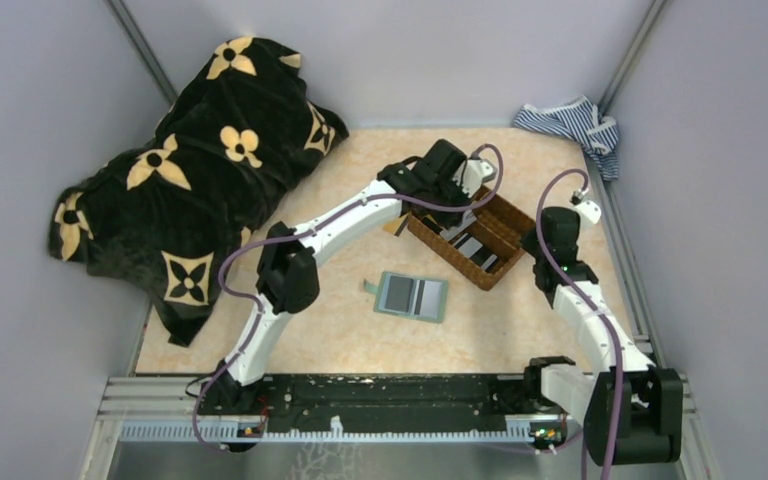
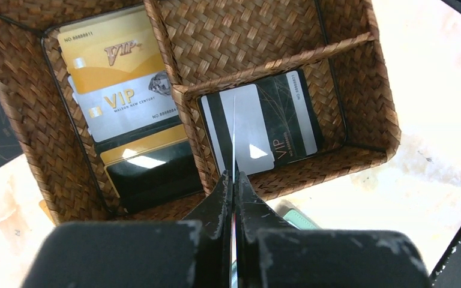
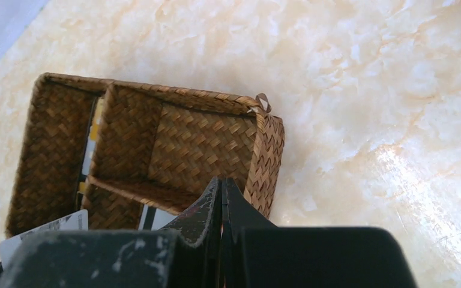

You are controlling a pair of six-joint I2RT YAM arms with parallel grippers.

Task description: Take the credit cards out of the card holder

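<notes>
- Held card (image 2: 234,132): clenched in the left jaws over the basket (image 2: 36,120). Its long axis runs straight out from the jaws toward the compartment floor below.
- It shows edge-on as a thin pale line in the left wrist view; the right wrist view shows one pale grey face with a line of small print. In the top view it shows as a pale grey card below the left jaws.
- Beneath it in that compartment, a grey-white card (image 2: 249,129) with a dark stripe lies flat on a black card (image 2: 294,114).
- Wallet (image 1: 412,296): open flat on the worktop (image 1: 340,340), near the basket but apart from it, long axis across the top view and slightly tilted.
- It has a sage-green border and dark grey inner pockets. Whether cards sit in them cannot be told.
- Right jaws: pressed together with nothing visible between them, beside the basket's end wall.
</notes>
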